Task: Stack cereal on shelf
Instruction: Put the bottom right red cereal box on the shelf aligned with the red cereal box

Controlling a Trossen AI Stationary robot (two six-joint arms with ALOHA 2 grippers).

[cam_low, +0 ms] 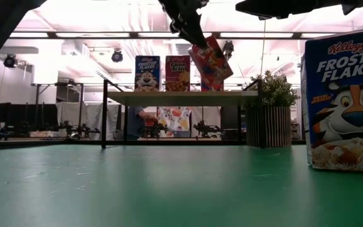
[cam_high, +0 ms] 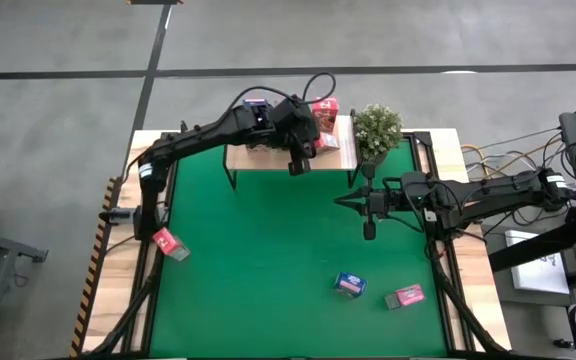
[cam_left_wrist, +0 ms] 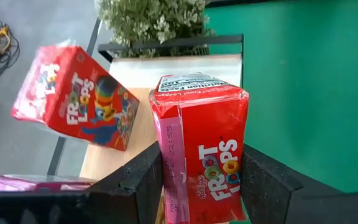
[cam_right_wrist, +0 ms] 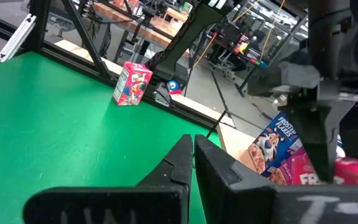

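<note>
My left gripper (cam_left_wrist: 201, 158) reaches over the wooden shelf (cam_high: 268, 158) at the table's far edge and is shut on a red Froot Loops box (cam_left_wrist: 204, 143). In the low view that box (cam_low: 212, 61) hangs tilted above the shelf board (cam_low: 181, 98). A blue Frosted Flakes box (cam_low: 147, 73) and a red box (cam_low: 177, 73) stand upright on the board. Another Froot Loops box (cam_left_wrist: 79, 99) stands beside the held one. My right gripper (cam_right_wrist: 193, 155) hovers shut over the mat, right of centre (cam_high: 353, 203). My left gripper pinches the red Froot Loops box between its two fingers (cam_left_wrist: 148, 174), one on each opposite side (cam_left_wrist: 166, 155). In the low view the fingers come from above onto the box's upper end (cam_low: 197, 45). The box is lifted clear of the shelf board and tilted.
Three boxes lie on the green mat: red near the left edge (cam_high: 170, 243), blue (cam_high: 349, 284) and pink (cam_high: 405, 296) near the front right. A potted plant (cam_high: 378, 130) stands right of the shelf. A large-looking Frosted Flakes box (cam_low: 345, 101) stands close to the low camera.
</note>
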